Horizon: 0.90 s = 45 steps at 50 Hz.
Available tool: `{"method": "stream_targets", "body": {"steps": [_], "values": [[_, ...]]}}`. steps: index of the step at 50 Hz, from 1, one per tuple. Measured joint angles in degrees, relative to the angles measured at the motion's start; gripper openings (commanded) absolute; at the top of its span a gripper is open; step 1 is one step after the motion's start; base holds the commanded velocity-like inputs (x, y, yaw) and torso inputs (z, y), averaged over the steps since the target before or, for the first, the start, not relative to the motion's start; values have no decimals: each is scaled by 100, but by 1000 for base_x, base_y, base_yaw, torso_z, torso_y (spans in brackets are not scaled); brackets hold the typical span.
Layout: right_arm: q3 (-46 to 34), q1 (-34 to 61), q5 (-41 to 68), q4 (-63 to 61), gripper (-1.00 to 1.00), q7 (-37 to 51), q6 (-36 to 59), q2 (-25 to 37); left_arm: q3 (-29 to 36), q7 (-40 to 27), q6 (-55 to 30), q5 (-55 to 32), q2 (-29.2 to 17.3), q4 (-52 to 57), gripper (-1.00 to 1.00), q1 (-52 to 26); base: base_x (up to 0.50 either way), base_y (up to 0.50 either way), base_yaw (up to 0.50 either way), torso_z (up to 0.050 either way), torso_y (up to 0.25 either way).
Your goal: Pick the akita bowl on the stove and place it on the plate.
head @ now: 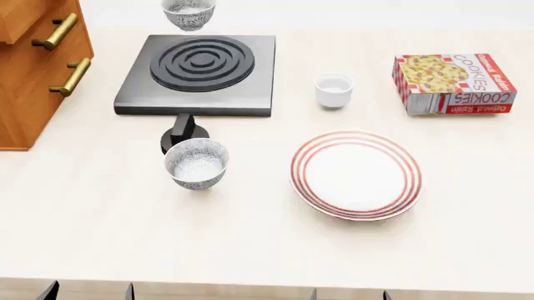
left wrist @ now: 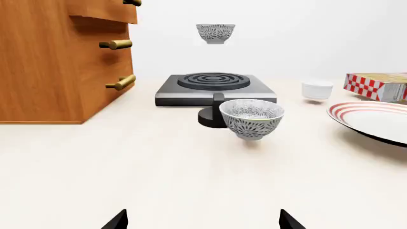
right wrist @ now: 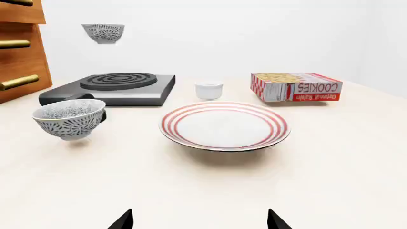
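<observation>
While both my grippers waited apart and empty at the table's near edge, the akita bowl [head: 189, 14] hung above the stove [head: 199, 75]. The plate [head: 356, 174] sat well apart.

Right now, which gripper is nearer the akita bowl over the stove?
Left. The left gripper sits at the table's near edge, roughly in line with the akita bowl over the stove. The right gripper is further off, nearer the plate.
</observation>
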State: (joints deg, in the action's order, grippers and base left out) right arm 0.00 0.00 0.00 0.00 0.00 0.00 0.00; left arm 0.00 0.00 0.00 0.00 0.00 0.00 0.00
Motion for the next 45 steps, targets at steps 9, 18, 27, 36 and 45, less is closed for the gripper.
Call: {"method": "stream_targets", "body": {"steps": [9,18,27,36,45], "values": [[-116,5,118,-25,100,108,80,96,113,-134,62,-56,-99,-85,100,-27,0,0,0,0,0],[-249,13,245,-19,100,233,107,207,257,-299,150,-91,-214,-193,100,-53,0,0,0,0,0],[-364,7,348,-43,100,341,132,301,371,-437,196,-134,-308,-245,100,-67,0,0,0,0,0],[-534,50,388,-126,100,365,201,410,459,-534,197,-202,-384,-246,100,-67,0,0,0,0,0],[-870,585,136,-952,100,422,1167,485,535,-611,252,-262,-444,-299,100,-74,0,0,0,0,0]]}}
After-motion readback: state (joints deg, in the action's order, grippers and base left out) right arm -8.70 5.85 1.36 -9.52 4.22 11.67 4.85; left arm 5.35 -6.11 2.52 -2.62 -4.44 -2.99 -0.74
